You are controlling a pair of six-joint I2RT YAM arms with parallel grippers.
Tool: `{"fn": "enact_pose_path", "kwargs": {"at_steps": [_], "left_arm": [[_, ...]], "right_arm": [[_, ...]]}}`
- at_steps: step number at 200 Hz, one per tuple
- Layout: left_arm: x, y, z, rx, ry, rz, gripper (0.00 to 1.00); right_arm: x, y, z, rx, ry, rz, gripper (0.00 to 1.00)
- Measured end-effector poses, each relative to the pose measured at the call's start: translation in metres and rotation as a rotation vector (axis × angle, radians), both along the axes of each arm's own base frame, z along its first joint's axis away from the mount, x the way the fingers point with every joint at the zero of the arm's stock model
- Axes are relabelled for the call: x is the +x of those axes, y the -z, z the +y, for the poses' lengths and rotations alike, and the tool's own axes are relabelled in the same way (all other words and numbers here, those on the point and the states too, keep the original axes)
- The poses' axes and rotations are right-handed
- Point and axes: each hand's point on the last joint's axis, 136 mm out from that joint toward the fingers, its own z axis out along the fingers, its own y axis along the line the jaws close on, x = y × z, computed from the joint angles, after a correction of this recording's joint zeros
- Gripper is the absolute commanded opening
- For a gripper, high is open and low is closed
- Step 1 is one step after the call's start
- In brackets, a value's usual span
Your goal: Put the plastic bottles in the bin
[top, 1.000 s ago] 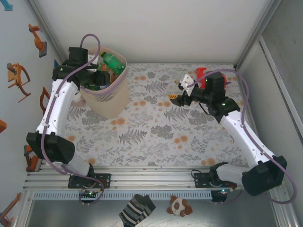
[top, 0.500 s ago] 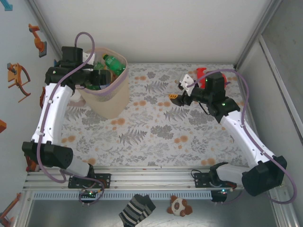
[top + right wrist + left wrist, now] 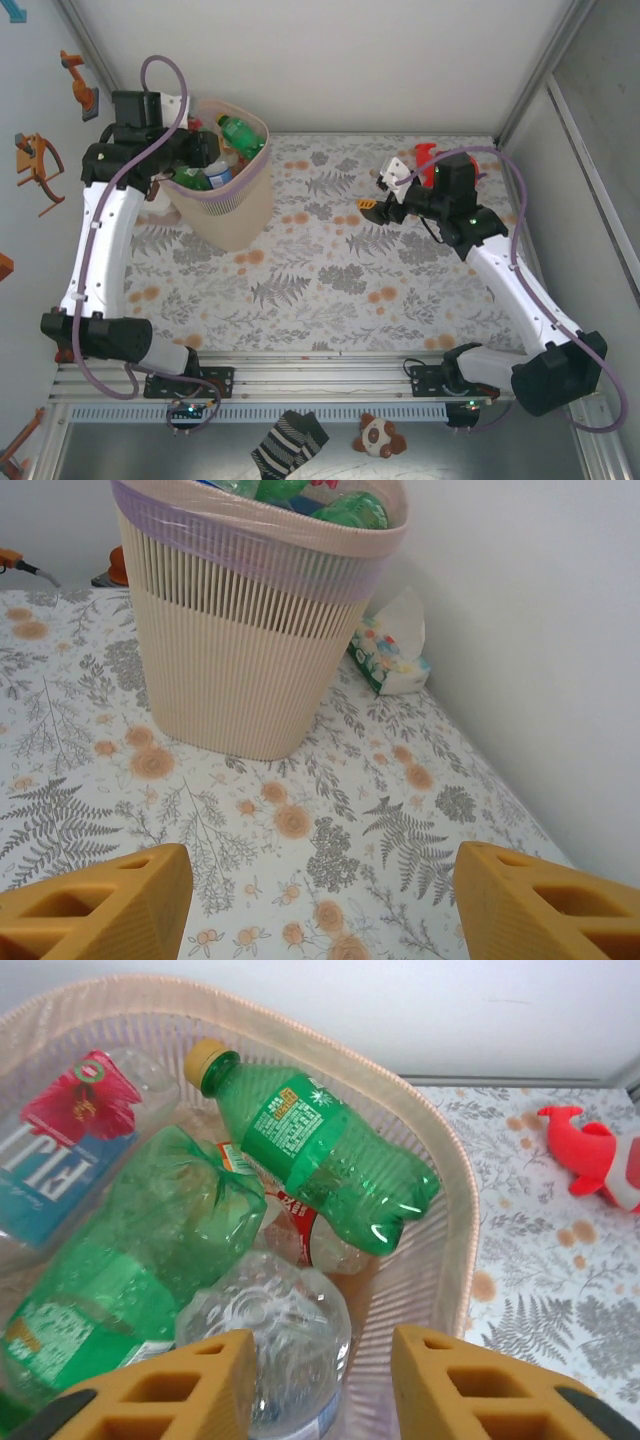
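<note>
The bin (image 3: 238, 215), pink-rimmed over a beige ribbed wall, stands at the far left of the table and holds several plastic bottles. From the left wrist I look down into the bin (image 3: 452, 1200): a green bottle with a yellow cap (image 3: 320, 1155), a crumpled green one (image 3: 150, 1245), a clear Fiji bottle (image 3: 70, 1140) and a clear bottle (image 3: 280, 1325) lying on top. My left gripper (image 3: 320, 1385) hovers open just above that clear bottle, gripping nothing. My right gripper (image 3: 375, 190) hangs open and empty over the mat, facing the bin (image 3: 240, 650).
A red plush toy (image 3: 430, 153) lies at the far right, behind my right arm, also in the left wrist view as the toy (image 3: 590, 1155). A tissue pack (image 3: 395, 650) sits by the wall beyond the bin. Enclosure walls close the back and both sides.
My left arm has risen over the bin. A clear bottle now lies on top of the pile. The right arm has not moved.
</note>
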Motion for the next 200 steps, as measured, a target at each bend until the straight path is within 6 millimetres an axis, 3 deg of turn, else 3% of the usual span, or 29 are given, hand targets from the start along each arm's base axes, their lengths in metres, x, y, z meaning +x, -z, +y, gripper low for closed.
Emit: {"fn": "enact_pose_path", "kwargs": {"at_steps": [50,82,100,126,146,177,200], "left_arm": [[0.027,0.037,-0.006,0.01,0.007,0.081,0.23],[0.029,0.039,-0.006,0.005,0.007,0.062,0.24],[0.027,0.037,-0.006,-0.001,0.006,0.057,0.3],[0.019,0.027,-0.007,-0.026,0.004,0.037,0.44],[0.007,0.008,-0.005,-0.045,0.001,-0.02,0.51],[-0.024,-0.026,0.003,-0.076,-0.012,-0.142,0.61],[-0.046,-0.036,0.012,-0.086,-0.044,-0.208,0.69]], "right_arm": [[-0.003,-0.003,-0.001,0.002,0.001,-0.007,0.68],[-0.003,-0.005,-0.005,-0.004,0.023,-0.015,0.68],[0.001,-0.005,-0.008,-0.013,0.052,-0.019,0.68],[0.012,-0.002,-0.018,-0.032,0.14,-0.011,0.68],[0.019,-0.002,-0.027,-0.042,0.215,-0.011,0.68],[0.02,-0.003,-0.043,-0.047,0.317,-0.016,0.68],[0.021,0.001,-0.056,-0.049,0.397,-0.009,0.69]]}}
